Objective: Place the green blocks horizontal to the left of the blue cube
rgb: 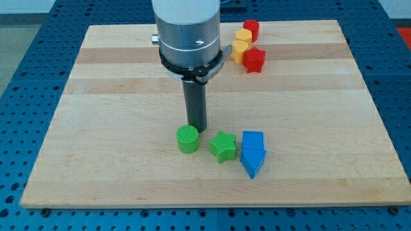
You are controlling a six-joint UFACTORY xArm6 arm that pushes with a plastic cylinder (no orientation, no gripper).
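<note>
A green cylinder [187, 138] and a green star block [223, 145] stand side by side near the view's bottom centre. Just right of the star sit two blue blocks: a blue cube [253, 141] and a blue pointed block [252, 162] touching its bottom side. My tip [196, 128] is on the board just above the green cylinder, at its upper right edge, touching or nearly touching it. The star lies a little to the tip's lower right.
At the view's top right is a cluster: a red cylinder [250, 29], two yellow blocks [241, 43], and a red star block [254, 59]. The wooden board [96, 128] rests on a blue perforated table. The arm's grey body hides part of the board's top centre.
</note>
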